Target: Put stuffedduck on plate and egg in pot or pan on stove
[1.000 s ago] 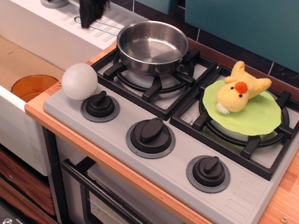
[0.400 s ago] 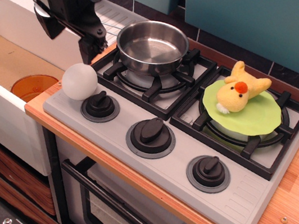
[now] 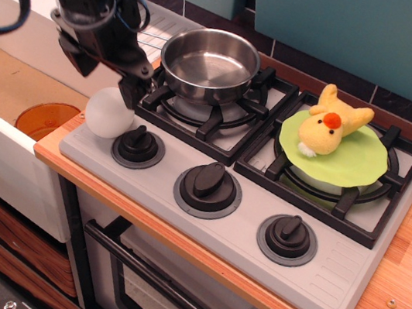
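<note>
We had the stuffedduck (image 3: 330,125) lying on the plate (image 3: 361,167) over the right burner, so that half looked done. The egg (image 3: 108,113) sat at the stove (image 3: 328,272)'s front-left corner, just beside the left knob (image 3: 138,144), w/ the pot (image 3: 208,64) empty on the left grate. Our gripper (image 3: 106,80) was right above the egg, jaws spread, one finger (image 3: 131,89) near touching it. Risk as we judged it: egg's round and close to the edge, so an off-centre squeeze could roll it off toward the orange dish (image 3: 45,120).
</note>
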Available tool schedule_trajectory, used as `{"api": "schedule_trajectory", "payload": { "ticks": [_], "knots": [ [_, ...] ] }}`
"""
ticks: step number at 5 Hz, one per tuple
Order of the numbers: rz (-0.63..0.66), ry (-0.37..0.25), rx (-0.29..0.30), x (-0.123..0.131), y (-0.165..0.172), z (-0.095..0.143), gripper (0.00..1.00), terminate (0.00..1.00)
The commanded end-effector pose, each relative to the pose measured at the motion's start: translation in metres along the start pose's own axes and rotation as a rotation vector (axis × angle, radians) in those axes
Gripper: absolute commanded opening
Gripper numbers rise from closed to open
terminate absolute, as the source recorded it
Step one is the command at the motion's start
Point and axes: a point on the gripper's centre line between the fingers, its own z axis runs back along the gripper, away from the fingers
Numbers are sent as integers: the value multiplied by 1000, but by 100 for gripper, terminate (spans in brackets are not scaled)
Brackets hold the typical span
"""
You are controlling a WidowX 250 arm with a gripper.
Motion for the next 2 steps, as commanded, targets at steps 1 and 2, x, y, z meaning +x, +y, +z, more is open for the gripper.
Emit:
{"api": "schedule_trajectory", "payload": {
  "ticks": [1,2],
  "knots": [
    [25,-41,28,-4,-1,-4,100,0],
    [43,-54,23,-15,-4,-9,100,0]
  ]
}}
